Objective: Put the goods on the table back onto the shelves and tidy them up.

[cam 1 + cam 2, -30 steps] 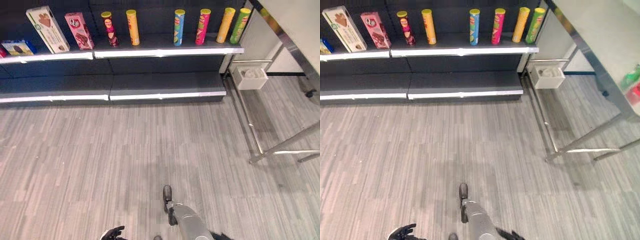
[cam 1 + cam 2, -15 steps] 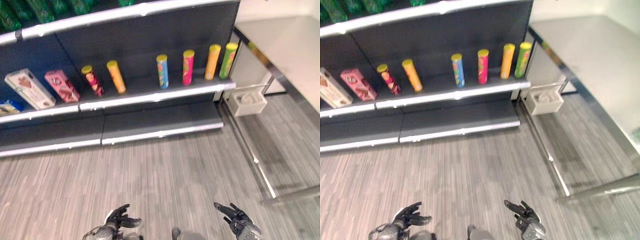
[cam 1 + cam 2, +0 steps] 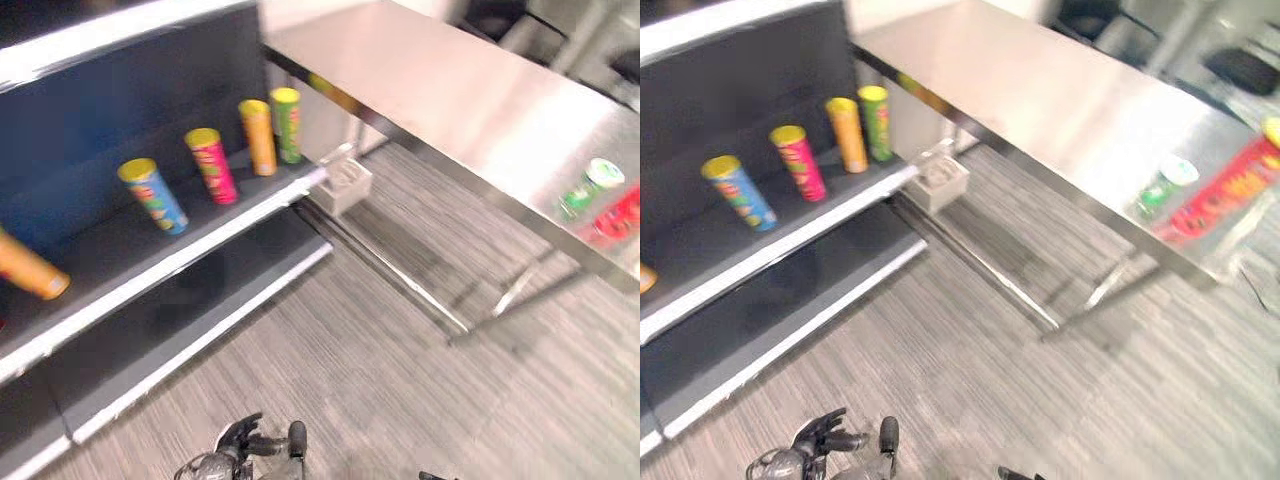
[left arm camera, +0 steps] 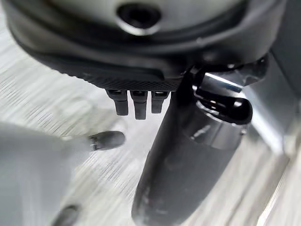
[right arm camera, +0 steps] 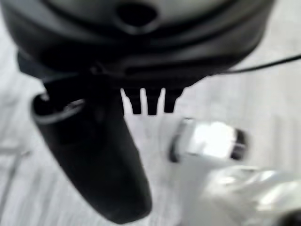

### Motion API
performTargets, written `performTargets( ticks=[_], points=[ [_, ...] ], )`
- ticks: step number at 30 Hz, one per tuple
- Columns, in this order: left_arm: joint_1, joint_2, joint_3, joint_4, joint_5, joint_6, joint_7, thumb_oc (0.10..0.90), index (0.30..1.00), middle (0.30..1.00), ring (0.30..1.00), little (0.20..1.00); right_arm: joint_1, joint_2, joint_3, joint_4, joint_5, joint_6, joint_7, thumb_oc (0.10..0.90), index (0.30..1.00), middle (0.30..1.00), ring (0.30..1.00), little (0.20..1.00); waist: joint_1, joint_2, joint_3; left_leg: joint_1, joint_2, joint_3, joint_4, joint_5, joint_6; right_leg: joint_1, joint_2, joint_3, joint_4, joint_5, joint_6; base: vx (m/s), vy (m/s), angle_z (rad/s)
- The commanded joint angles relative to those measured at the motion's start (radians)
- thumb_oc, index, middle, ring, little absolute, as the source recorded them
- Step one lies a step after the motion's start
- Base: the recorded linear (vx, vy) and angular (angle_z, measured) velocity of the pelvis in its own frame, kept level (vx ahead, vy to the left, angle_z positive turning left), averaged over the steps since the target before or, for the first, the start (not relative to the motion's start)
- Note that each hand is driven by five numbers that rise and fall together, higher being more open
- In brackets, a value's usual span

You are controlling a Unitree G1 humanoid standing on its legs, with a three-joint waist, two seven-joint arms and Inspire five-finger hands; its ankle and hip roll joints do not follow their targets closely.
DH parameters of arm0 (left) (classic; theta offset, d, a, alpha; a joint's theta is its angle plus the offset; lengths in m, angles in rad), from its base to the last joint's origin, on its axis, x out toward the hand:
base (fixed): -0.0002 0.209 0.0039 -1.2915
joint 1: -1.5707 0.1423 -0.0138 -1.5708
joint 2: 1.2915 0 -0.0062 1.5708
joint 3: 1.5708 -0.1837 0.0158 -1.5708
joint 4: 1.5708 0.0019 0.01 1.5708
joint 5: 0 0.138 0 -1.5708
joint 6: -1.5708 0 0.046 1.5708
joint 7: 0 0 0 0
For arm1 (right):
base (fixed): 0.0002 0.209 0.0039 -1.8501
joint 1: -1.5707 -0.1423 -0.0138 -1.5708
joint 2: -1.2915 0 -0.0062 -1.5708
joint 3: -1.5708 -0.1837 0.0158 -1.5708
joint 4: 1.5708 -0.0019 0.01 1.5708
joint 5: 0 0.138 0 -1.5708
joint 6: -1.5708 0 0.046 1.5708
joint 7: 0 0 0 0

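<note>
On the steel table point(image 3: 450, 90) to the right stand a red tube point(image 3: 1228, 190) and a green can point(image 3: 1162, 189), near its front edge. The dark shelf point(image 3: 160, 262) on the left carries upright tubes: blue point(image 3: 152, 195), pink point(image 3: 212, 165), orange point(image 3: 258, 135) and green point(image 3: 287, 123); another orange tube point(image 3: 30, 270) stands at the far left. My left hand point(image 3: 235, 450) hangs low over the floor, open, holding nothing. My right hand point(image 5: 94, 155) is open too, with nothing past its fingers point(image 5: 150, 101) but floor and part of my own body.
A small white bin point(image 3: 345, 183) sits on the floor between the shelf's end and the table's legs point(image 3: 400, 285). A lower shelf board point(image 3: 200, 320) juts out near the floor. Grey plank flooring point(image 3: 400, 400) spreads in front of me.
The camera has swung to the right, bringing the table top and its goods into sight. Both hands stay low and open; the right one now sits at the picture's lower edge.
</note>
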Motion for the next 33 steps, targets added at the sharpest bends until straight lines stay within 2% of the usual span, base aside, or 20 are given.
performTargets(
  ticks=[1,2,4,6,7,8,9,10,14,19,20,22,24,26,27,28,29,30,32,33],
  points=[
    [-0.004,-0.023,0.012,-0.02,0.008,-0.039,0.044,0.8,0.9,0.9,0.9,0.9,-0.047,-0.03,0.023,0.008,-0.034,-0.007,0.01,0.8,0.9,0.9,0.9,0.9,-0.016,0.001,-0.055,0.046,0.073,0.102,0.006,-0.126,-0.084,-0.073,0.001,0.14,-0.123,0.242,0.014,0.23,0.268,-0.61],
    [-0.004,-0.026,0.015,-0.016,0.006,-0.04,0.045,0.8,0.9,0.9,0.9,0.9,-0.046,-0.03,0.022,0.01,-0.051,-0.005,0.007,0.8,0.9,0.9,0.9,0.9,-0.027,0.004,-0.065,0.061,0.06,0.117,0.006,-0.166,-0.072,-0.073,-0.013,0.143,-0.126,0.234,0.016,0.21,0.269,-0.65],
    [-0.001,-0.035,0.015,-0.007,0.01,-0.036,0.044,0.8,0.9,0.9,0.9,0.9,-0.046,-0.029,0.011,0.017,-0.068,-0.002,0.005,0.8,0.9,0.9,0.9,0.9,-0.043,0.009,-0.063,0.067,0.059,0.167,0.006,-0.182,-0.057,-0.102,-0.01,0.17,-0.115,0.256,0.024,0.11,0.206,-1.8],
    [-0.001,-0.036,0.012,-0.003,0.008,-0.033,0.038,0.8,0.9,0.9,0.9,0.9,-0.045,-0.029,-0.004,0.024,-0.06,-0.004,0.011,0.8,0.9,0.9,0.9,0.9,-0.048,0.015,-0.052,0.067,0.072,0.224,0.006,-0.193,-0.051,-0.134,0.006,0.145,-0.096,0.261,0.027,0.01,0.113,-1.75],
    [-0.001,-0.035,0.007,-0.005,0.011,-0.032,0.036,0.8,0.9,0.9,0.9,0.9,-0.043,-0.03,-0.011,0.028,-0.054,-0.007,0.009,0.8,0.9,0.9,0.9,0.9,-0.043,0.015,-0.043,0.069,0.081,0.252,0.006,-0.2,-0.05,-0.156,0.01,0.094,-0.083,0.257,0.025,-0.01,0.08,-0.82],
    [-0.003,-0.033,-0.003,-0.007,0.012,-0.03,0.029,0.8,0.9,0.9,0.9,0.9,-0.039,-0.032,-0.018,0.03,-0.047,-0.011,0.009,0.8,0.9,0.9,0.9,0.9,-0.031,0.017,-0.036,0.07,0.097,0.288,0.006,-0.202,-0.058,-0.175,-0.002,-0.025,-0.07,0.236,0.016,-0.1,-0.03,-0.59],
    [-0.002,-0.032,-0.011,-0.009,0.015,-0.027,0.023,0.8,0.9,0.9,0.9,0.9,-0.034,-0.032,-0.018,0.028,-0.046,-0.011,0.01,0.8,0.9,0.9,0.9,0.9,-0.026,0.016,-0.035,0.057,0.118,0.324,0.006,-0.17,-0.07,-0.191,-0.005,-0.139,-0.064,0.233,0.0,0.02,0.049,-1.07],
    [-0.002,-0.033,-0.026,-0.003,0.026,-0.021,0.017,0.8,0.9,0.9,0.9,0.9,-0.017,-0.029,-0.019,0.032,-0.046,-0.013,0.012,0.8,0.9,0.9,0.9,0.9,-0.029,0.011,-0.054,0.077,0.117,0.357,0.006,-0.213,-0.077,-0.168,-0.026,-0.276,-0.084,0.219,0.007,0.03,0.034,-1.29],
    [-0.014,-0.038,-0.04,0.002,0.039,-0.019,0.007,0.8,0.9,0.9,0.9,0.9,0.015,-0.026,-0.028,0.066,-0.041,-0.005,0.018,0.8,0.9,0.9,0.9,0.9,-0.033,0.002,-0.07,0.099,0.12,0.387,0.006,-0.234,-0.082,-0.179,0.01,-0.317,-0.131,0.226,0.016,0.09,0.008,-0.7],
    [-0.043,-0.058,-0.071,-0.01,0.04,-0.019,0.003,0.8,0.9,0.9,0.9,0.9,0.022,0.001,-0.025,0.108,-0.031,0.009,0.021,0.8,0.9,0.9,0.9,0.9,-0.041,0.016,-0.053,0.154,0.129,0.38,0.006,-0.264,-0.093,-0.336,0.045,-0.402,-0.165,0.285,0.025,0.17,-0.092,-0.04],
    [-0.044,-0.059,-0.075,-0.011,0.038,-0.02,0.004,0.8,0.9,0.9,0.9,0.9,0.024,0.009,-0.022,0.109,-0.026,0.011,0.022,0.8,0.9,0.9,0.9,0.9,-0.046,0.026,-0.041,0.186,0.133,0.371,0.006,-0.286,-0.093,-0.354,0.052,-0.424,-0.164,0.277,0.031,0.28,-0.147,0.05],
    [-0.044,-0.063,-0.07,-0.006,0.035,-0.02,0.002,0.8,0.9,0.9,0.9,0.9,0.031,0.017,-0.014,0.106,-0.023,0.013,0.027,0.8,0.9,0.9,0.9,0.9,-0.056,0.026,-0.027,0.238,0.13,0.359,0.006,-0.298,-0.099,-0.372,0.049,-0.44,-0.162,0.285,0.033,0.23,-0.107,0.15],
    [-0.037,-0.064,-0.061,0.006,0.035,-0.019,0.0,0.8,0.9,0.9,0.9,0.9,0.037,0.017,-0.013,0.098,-0.009,0.012,0.032,0.8,0.9,0.9,0.9,0.9,-0.066,0.004,-0.029,0.27,0.123,0.357,0.006,-0.276,-0.113,-0.37,0.033,-0.446,-0.157,0.321,0.017,0.12,-0.235,0.51],
    [-0.018,-0.064,-0.047,0.031,0.055,-0.012,-0.004,0.8,0.9,0.9,0.9,0.9,0.044,0.013,-0.013,0.096,-0.002,0.014,0.039,0.8,0.9,0.9,0.9,0.9,-0.063,-0.005,-0.05,0.317,0.131,0.337,0.006,-0.285,-0.126,-0.329,0.019,-0.436,-0.143,0.328,0.0,0.32,-0.427,0.32],
    [0.019,-0.054,0.015,0.053,0.012,-0.003,-0.001,0.8,0.9,0.9,0.9,0.9,0.047,-0.004,-0.008,0.104,0.019,0.011,0.041,0.8,0.9,0.9,0.9,0.9,-0.042,-0.003,-0.071,0.346,0.193,0.294,0.061,-0.245,-0.156,-0.298,0.051,-0.413,-0.056,0.282,-0.04,0.35,-0.452,-0.03],
    [0.02,-0.054,0.015,0.053,0.012,-0.003,-0.001,0.8,0.9,0.9,0.9,0.9,0.047,-0.004,-0.008,0.104,0.019,0.01,0.041,0.8,0.9,0.9,0.9,0.9,-0.043,-0.003,-0.071,0.346,0.194,0.293,0.062,-0.245,-0.156,-0.298,0.051,-0.414,-0.055,0.282,-0.041,0.33,-0.505,0.12],
    [0.029,-0.054,0.042,0.061,-0.01,0.0,0.0,0.8,0.9,0.9,0.9,0.9,0.043,-0.018,-0.004,0.098,0.023,0.006,0.048,0.8,0.9,0.9,0.9,0.9,-0.032,-0.003,-0.078,0.337,0.222,0.285,0.119,-0.196,-0.178,-0.278,0.072,-0.421,-0.046,0.268,-0.062,0.22,-0.419,0.33],
    [0.033,-0.056,0.066,0.058,-0.038,-0.003,0.014,0.8,0.9,0.9,0.9,0.9,0.04,-0.034,0.019,0.056,0.006,-0.009,0.043,0.8,0.9,0.9,0.9,0.9,-0.01,-0.02,-0.089,0.308,0.262,0.273,0.231,-0.121,-0.195,-0.231,0.087,-0.438,-0.045,0.241,-0.098,0.28,-0.556,0.51],
    [0.037,-0.054,0.07,0.037,-0.05,0.0,0.016,0.8,0.9,0.9,0.9,0.9,0.049,-0.047,0.062,-0.035,-0.029,-0.023,0.038,0.8,0.9,0.9,0.9,0.9,0.013,-0.051,-0.085,0.248,0.297,0.223,0.397,-0.053,-0.188,-0.186,0.103,-0.433,-0.042,0.213,-0.138,0.22,-0.468,0.26],
    [0.035,-0.054,0.07,0.028,-0.052,0.001,0.019,0.8,0.9,0.9,0.9,0.9,0.056,-0.051,0.075,-0.078,-0.041,-0.028,0.034,0.8,0.9,0.9,0.9,0.9,0.021,-0.066,-0.082,0.213,0.297,0.2,0.472,-0.041,-0.179,-0.17,0.099,-0.435,-0.043,0.205,-0.15,0.16,-0.338,0.03]
  ],
)
